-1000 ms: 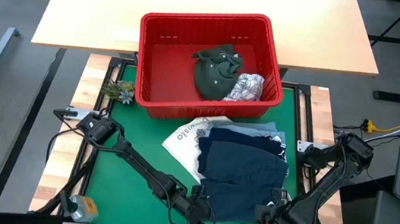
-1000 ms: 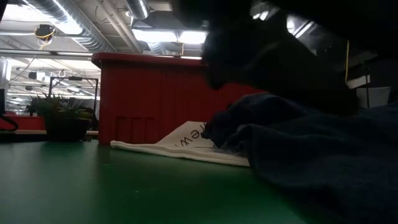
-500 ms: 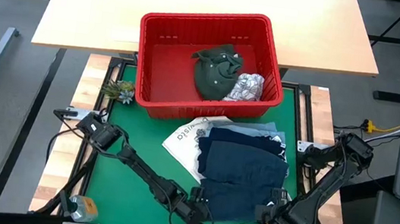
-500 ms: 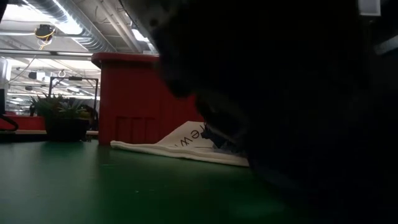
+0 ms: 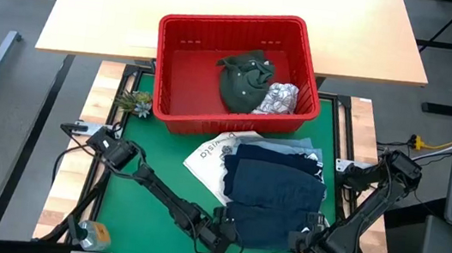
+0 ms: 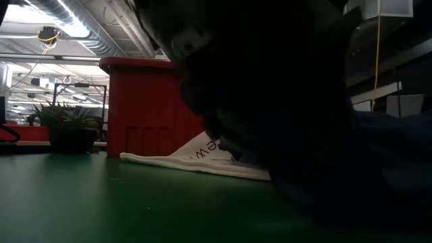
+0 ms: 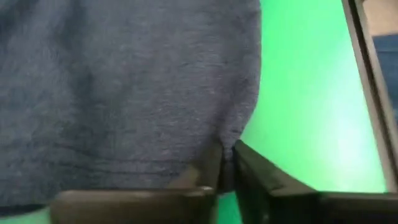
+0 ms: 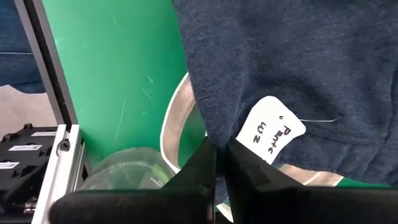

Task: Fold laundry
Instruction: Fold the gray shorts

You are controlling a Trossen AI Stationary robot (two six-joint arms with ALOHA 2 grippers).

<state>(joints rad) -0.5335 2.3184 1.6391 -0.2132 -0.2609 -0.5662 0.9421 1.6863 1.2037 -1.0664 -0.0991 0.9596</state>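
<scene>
On the near edge of the green mat the left gripper sits at the near-left corner of the navy garment. In the left wrist view its fingers are pinched together on a small tuck of the cloth's hem — so it grips the navy garment at that corner. The garment lies away from both grippers toward the red basket, its long axis running from the near edge to the far side, so a fold would, I judge, carry the near hem up and over toward the basket. The cloth is a soft, matte fleece-like knit with a stitched hem; it lies roughly rectangular atop a light blue denim piece and a white tote with dark lettering.

In the basket, a slotted hard plastic tub, rest a crumpled olive garment and a white printed one, bunched small.

The right gripper holds the near-right corner — its fingers are closed on the navy hem beside a white handwritten tag. Both arms are equally near, one per corner.
</scene>
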